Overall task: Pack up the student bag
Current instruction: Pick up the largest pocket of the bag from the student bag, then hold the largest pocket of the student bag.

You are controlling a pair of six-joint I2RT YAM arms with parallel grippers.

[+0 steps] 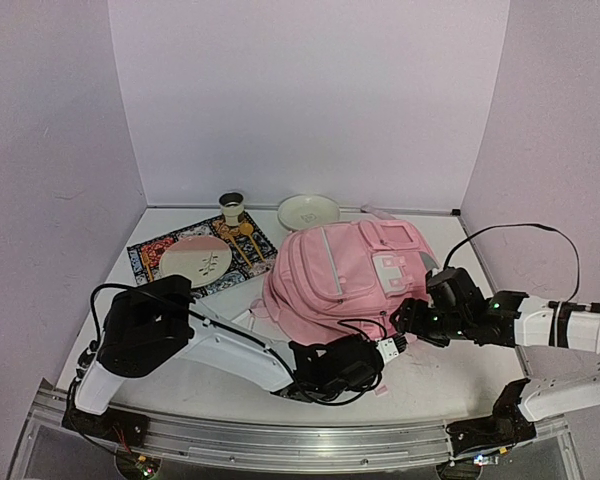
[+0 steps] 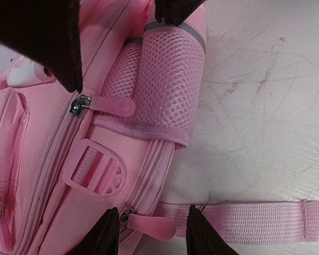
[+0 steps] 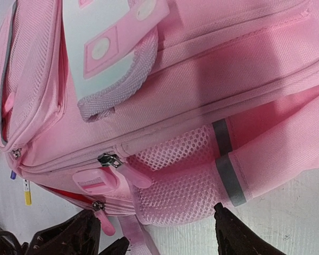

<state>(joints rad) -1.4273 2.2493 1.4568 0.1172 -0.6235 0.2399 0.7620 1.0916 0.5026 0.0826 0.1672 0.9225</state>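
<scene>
The student bag (image 1: 345, 270), a large pink backpack, lies on the table with its front up. My left gripper (image 1: 372, 352) is at its near edge. In the left wrist view it is open (image 2: 151, 236), with its fingertips (image 2: 103, 234) on either side of a pink zipper pull (image 2: 151, 226), not closed on it. My right gripper (image 1: 412, 322) is at the bag's near right side. It is open (image 3: 154, 236), with the pink mesh side pocket (image 3: 186, 186) just ahead between its fingers. The bag's zips look closed.
A patterned placemat (image 1: 155, 255) at the back left holds a pink-and-white plate (image 1: 197, 260) and wooden utensils (image 1: 242, 235). A cup (image 1: 232, 207) and a pale bowl (image 1: 308, 211) stand by the back wall. A pink strap (image 2: 255, 220) lies on the table.
</scene>
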